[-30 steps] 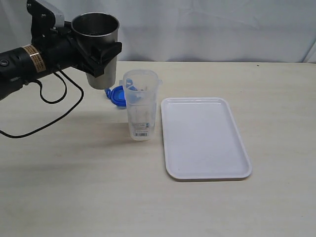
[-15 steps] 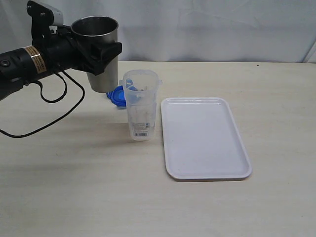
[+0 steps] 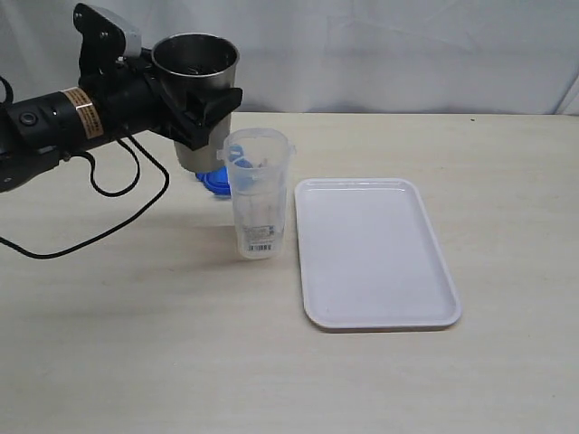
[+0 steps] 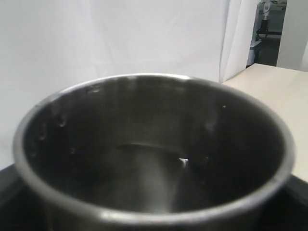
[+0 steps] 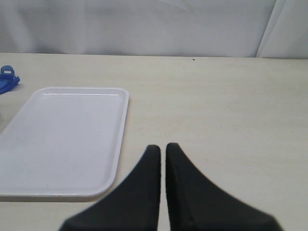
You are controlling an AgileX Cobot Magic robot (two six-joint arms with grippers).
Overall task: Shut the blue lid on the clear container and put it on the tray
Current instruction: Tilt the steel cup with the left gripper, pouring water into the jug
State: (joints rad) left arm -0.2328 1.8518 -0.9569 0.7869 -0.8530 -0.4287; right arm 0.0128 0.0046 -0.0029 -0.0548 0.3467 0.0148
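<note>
The clear container stands upright and open-topped on the table, just left of the white tray. The blue lid lies on the table behind it, partly hidden by the cup and container. My left gripper is shut on a grey steel cup, held upright in the air just behind and left of the container's rim. That cup fills the left wrist view, with drops on its inner wall. My right gripper is shut and empty over bare table beside the tray; the lid shows at the edge.
A black cable from the left arm loops over the table on the left. A white curtain hangs behind the table. The right arm does not show in the exterior view.
My left arm has carried the steel cup to the right, closer to the clear container's rim. The container, lid and tray have not moved.
</note>
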